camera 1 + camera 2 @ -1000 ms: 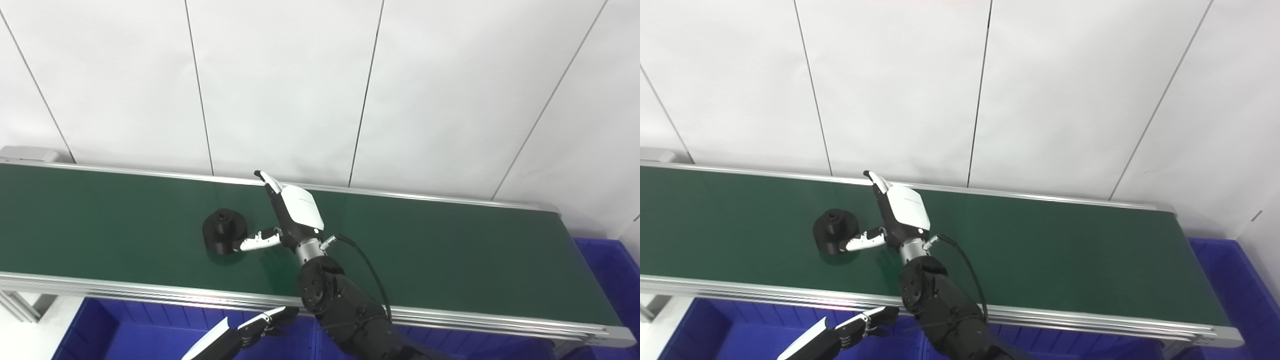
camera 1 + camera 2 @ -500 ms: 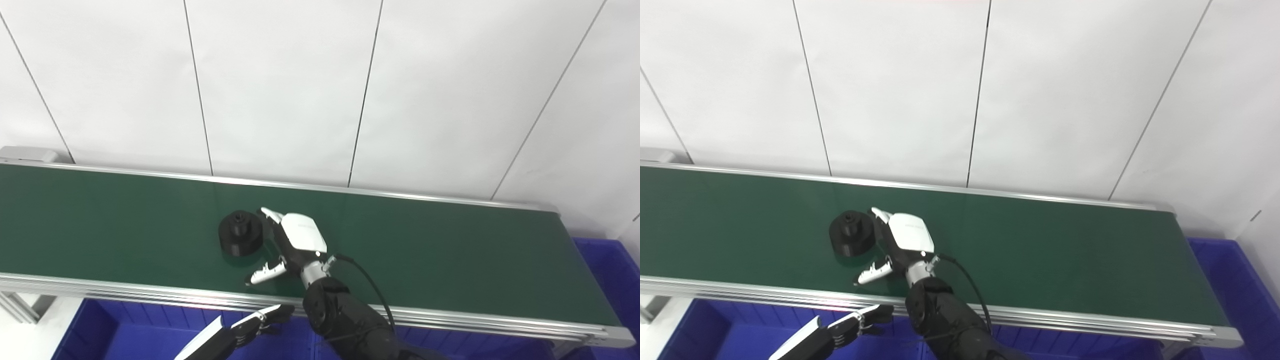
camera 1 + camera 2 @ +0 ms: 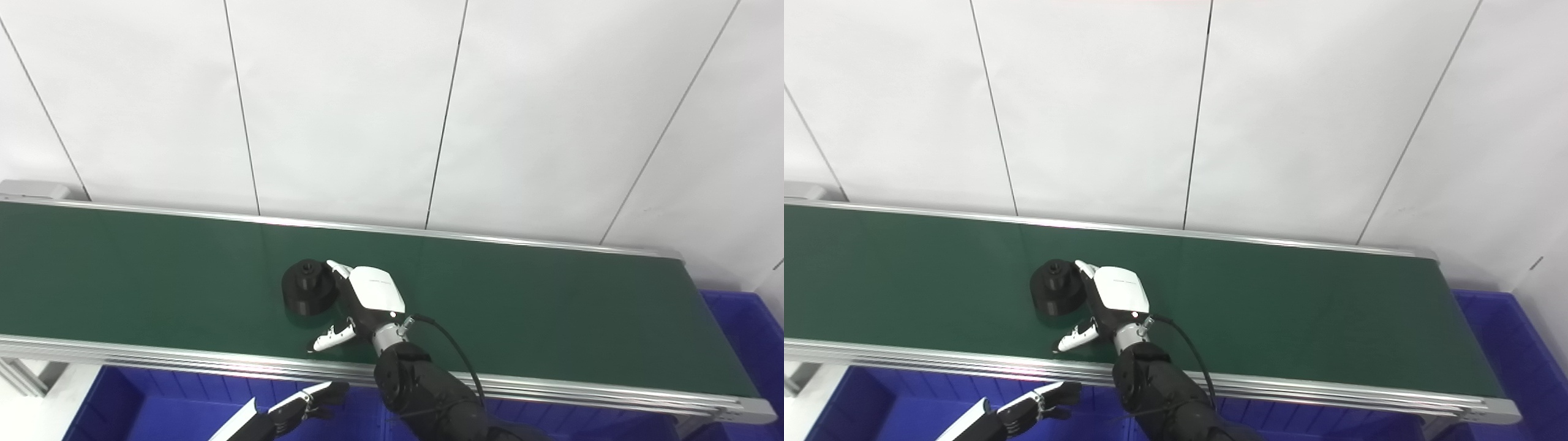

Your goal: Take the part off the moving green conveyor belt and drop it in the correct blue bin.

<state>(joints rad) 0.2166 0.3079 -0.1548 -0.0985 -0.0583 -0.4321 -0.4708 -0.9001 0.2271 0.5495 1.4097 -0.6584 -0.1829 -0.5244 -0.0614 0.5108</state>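
Part sits on conveyor belt, approx mid-belt, left of ctr. Right hand on belt just right of part, fingers at its far side, prob touching. Bin off belt's right end; another bin below near edge w/ left hand over it

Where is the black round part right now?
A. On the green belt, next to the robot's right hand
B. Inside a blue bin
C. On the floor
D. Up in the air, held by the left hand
A: the black part sits on the green belt, with the open right hand right beside it.
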